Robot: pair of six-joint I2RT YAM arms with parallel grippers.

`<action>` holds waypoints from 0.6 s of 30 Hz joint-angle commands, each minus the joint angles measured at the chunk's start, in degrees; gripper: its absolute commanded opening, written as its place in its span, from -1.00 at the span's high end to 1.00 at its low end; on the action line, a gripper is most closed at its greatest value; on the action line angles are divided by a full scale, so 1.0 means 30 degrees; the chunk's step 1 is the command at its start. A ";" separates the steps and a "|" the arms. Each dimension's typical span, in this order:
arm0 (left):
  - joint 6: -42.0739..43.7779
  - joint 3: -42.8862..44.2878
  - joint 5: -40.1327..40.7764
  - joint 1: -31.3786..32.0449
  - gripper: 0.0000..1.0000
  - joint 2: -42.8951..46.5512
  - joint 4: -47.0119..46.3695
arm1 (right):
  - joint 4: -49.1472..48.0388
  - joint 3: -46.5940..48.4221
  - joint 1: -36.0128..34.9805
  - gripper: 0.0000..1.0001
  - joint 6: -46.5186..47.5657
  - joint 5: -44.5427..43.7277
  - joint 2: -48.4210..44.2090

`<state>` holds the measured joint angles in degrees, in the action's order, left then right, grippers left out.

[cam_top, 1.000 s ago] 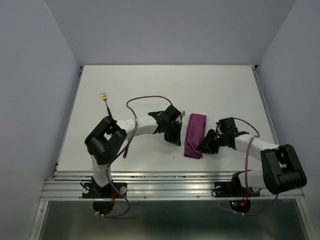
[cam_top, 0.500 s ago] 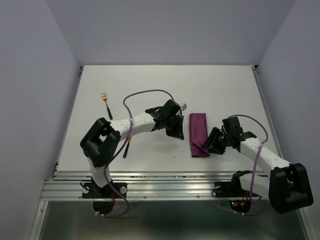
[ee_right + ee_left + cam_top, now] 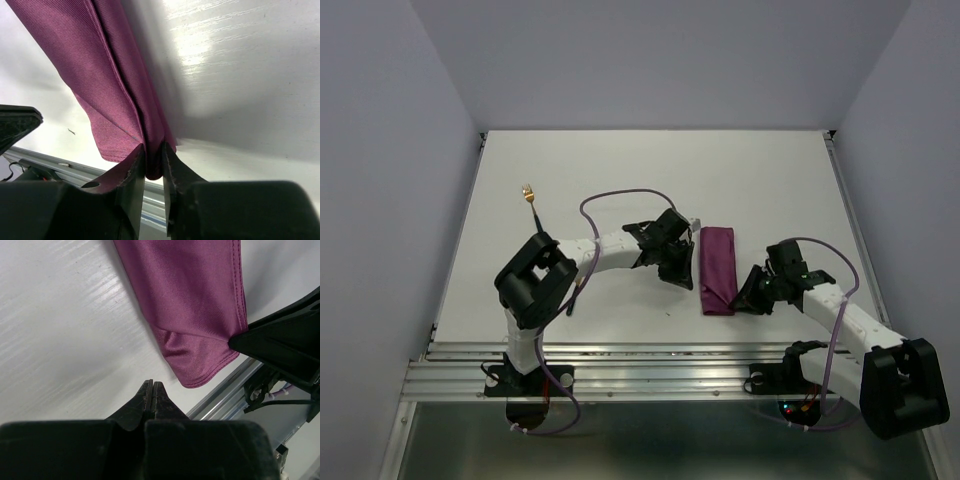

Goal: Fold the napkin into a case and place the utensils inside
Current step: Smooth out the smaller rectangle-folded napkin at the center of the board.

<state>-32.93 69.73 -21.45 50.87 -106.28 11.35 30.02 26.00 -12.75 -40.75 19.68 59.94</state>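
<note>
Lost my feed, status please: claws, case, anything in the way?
Left claw shut, empty, beside the case. Right claw shut on the case's near end. Fork far left, out of the way.

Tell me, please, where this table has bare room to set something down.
Free: the far strip of the table, from the fork to the right edge. Crowded: near middle, left gripper beside the case, right gripper pinching it.
</note>
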 commanded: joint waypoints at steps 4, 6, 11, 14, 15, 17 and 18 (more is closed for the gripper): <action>-0.0127 0.0163 -0.0349 0.0386 1.00 -0.0139 -0.0708 | 0.0042 0.0532 0.0003 0.59 0.0049 0.0119 -0.0265; -0.0157 0.0134 -0.0349 0.0386 1.00 -0.0227 -0.0796 | 0.0071 0.0591 0.0003 0.58 0.0136 0.0206 -0.0177; -0.0216 0.0192 -0.0524 0.0416 1.00 -0.0579 -0.1001 | 0.0452 0.0767 0.0003 0.42 0.0313 0.0295 -0.0263; -0.0216 0.0076 -0.0671 0.0503 1.00 -0.0842 -0.1206 | 0.0860 0.0855 0.0003 0.27 0.0371 -0.0085 -0.0527; -0.0216 0.0017 -0.0700 0.0504 1.00 -0.0872 -0.1207 | 0.0978 0.0884 0.0003 0.26 0.0371 -0.0231 -0.0557; -0.0216 -0.0100 -0.0759 0.0562 1.00 -0.1048 -0.1236 | 0.1416 0.1059 0.0003 0.25 0.0371 -0.0875 -0.0615; -0.0216 -0.0216 -0.0788 0.0562 1.00 -0.1077 -0.1294 | 0.1593 0.1147 0.0003 0.27 0.0255 -0.1457 -0.0761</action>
<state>-33.54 69.73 -22.55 51.94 -109.40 8.97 32.23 26.55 -12.75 -40.29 19.31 59.35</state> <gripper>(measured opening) 0.022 0.373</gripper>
